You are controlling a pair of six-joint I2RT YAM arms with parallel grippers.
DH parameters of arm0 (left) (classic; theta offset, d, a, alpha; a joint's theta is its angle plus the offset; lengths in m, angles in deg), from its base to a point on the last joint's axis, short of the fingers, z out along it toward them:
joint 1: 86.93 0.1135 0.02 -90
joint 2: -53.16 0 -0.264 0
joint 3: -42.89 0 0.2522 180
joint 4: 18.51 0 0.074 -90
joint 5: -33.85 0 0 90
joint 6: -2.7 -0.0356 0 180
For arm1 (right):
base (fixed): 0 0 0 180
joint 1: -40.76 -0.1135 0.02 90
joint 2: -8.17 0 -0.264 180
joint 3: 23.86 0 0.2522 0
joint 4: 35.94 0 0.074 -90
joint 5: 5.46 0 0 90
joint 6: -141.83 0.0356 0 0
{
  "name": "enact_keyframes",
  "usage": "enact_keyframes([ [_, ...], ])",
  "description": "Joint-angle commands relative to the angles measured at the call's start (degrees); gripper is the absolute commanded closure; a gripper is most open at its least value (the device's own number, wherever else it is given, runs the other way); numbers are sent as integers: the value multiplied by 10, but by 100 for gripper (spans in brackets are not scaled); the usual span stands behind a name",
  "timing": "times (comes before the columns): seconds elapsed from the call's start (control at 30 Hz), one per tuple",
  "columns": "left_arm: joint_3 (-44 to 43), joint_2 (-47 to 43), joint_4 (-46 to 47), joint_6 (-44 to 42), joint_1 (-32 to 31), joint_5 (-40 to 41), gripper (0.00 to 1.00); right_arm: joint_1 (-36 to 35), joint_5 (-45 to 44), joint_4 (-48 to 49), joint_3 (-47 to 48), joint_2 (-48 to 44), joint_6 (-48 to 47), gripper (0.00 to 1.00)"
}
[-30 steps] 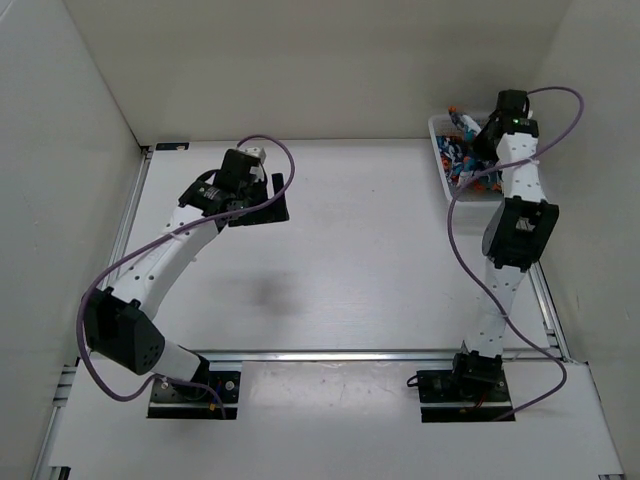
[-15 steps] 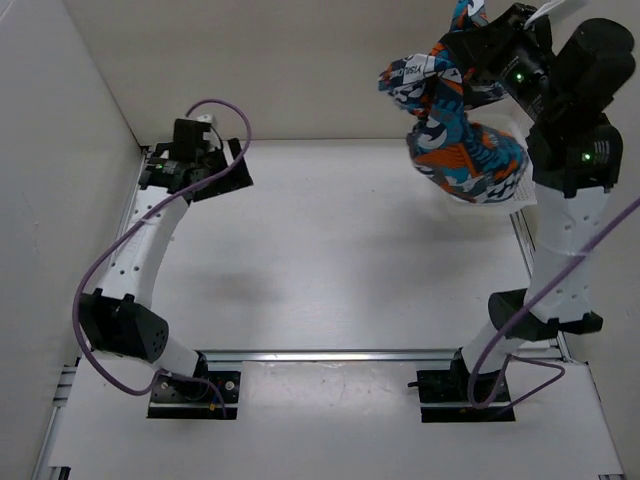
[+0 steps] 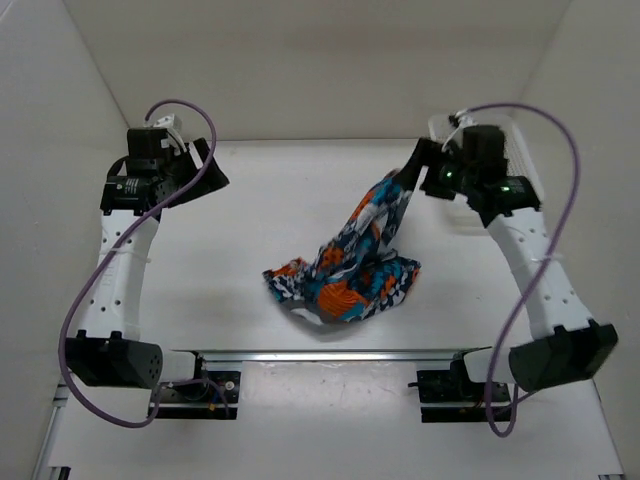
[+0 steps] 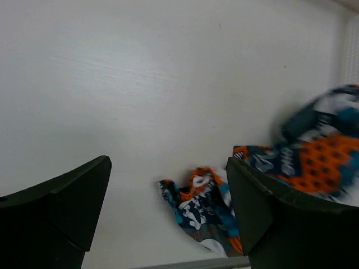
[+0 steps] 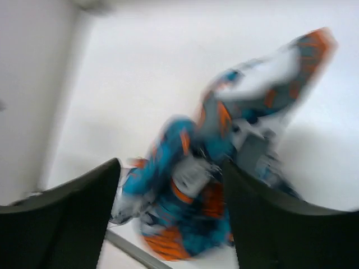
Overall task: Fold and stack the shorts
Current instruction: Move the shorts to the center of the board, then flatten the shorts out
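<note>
The shorts, printed in orange, turquoise, navy and white, lie crumpled near the table's front middle, one end still stretched up toward my right gripper. In the right wrist view that gripper is open, its fingers wide apart, with the blurred shorts below them and loose. My left gripper hangs open at the back left, well away from the cloth. The left wrist view shows it with nothing between its fingers and the shorts far off on the table.
A white mesh basket stands at the back right, partly behind the right arm, and shows at the edge of the left wrist view. A metal rail runs along the table's front edge. White walls close in on three sides.
The right arm lifted the shorts from the basket, swung them over the table, and its gripper opened; the shorts dropped onto the front middle. The left arm drew back to the far left.
</note>
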Motion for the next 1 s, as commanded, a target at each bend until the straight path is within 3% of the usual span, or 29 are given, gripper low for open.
enact_keyframes([
  [0.0, 46, -7, -7, -5, -23, -33, 6, 21, -162, -23, -91, 7, -21, 19],
  [0.07, 104, -35, 17, 15, -31, -23, 6, -8, -204, 4, -132, -48, -8, 12],
  [0.13, 177, -59, 38, 41, -47, -17, 6, -35, -239, 26, -141, -78, -2, 12],
  [0.23, 246, -82, 63, 64, -75, -17, 6, -74, -222, -19, -123, -61, 23, 15],
  [0.4, 358, -73, 97, 121, -126, -68, 0, -173, -111, 7, -169, 9, 93, 8],
  [0.53, 400, -28, 150, 151, -168, -74, 0, -259, -114, 30, -160, 113, 129, 7],
  [0.7, 428, 23, 177, 161, -179, -74, 2, -272, -123, 59, -140, 192, 140, 18],
  [0.8, 444, 23, 196, 167, -179, -68, 12, -272, -116, 59, -134, 240, 151, 26],
  [0.87, 444, 23, 203, 167, -179, -68, 26, -272, -124, 59, -129, 251, 151, 41],
  [0.9, 444, 32, 210, 162, -179, -68, 35, -266, -124, 59, -129, 258, 151, 54],
  [0.93, 439, 43, 210, 162, -179, -68, 47, -266, -130, 59, -124, 258, 151, 80],
  [0.97, 433, 43, 210, 162, -179, -68, 78, -266, -130, 59, -115, 258, 151, 90],
])
